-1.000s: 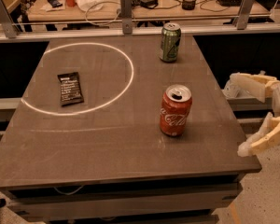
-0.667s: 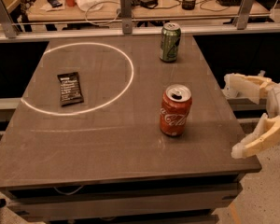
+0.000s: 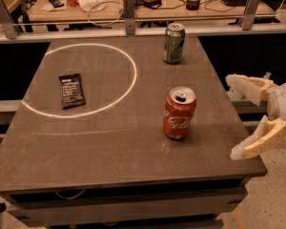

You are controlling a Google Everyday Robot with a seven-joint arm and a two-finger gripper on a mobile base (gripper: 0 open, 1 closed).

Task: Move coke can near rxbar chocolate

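The coke can [image 3: 178, 113], red with white script and an open silver top, stands upright right of the table's middle. The rxbar chocolate [image 3: 71, 90], a flat black wrapper with white lettering, lies at the left inside a white ring [image 3: 81, 79] of light on the tabletop. My gripper [image 3: 234, 119] is at the right edge of the table, to the right of the coke can and apart from it. Its two cream fingers [image 3: 248, 87] are spread wide and hold nothing.
A green can [image 3: 173, 43] stands upright at the back of the grey table [image 3: 124, 151], behind the coke can. A metal rail [image 3: 133, 30] runs along the far edge, with a cluttered desk beyond it. The table's right edge lies under my gripper.
My gripper has crept a little to the left, toward the coke can. The cans and the bar have not moved.
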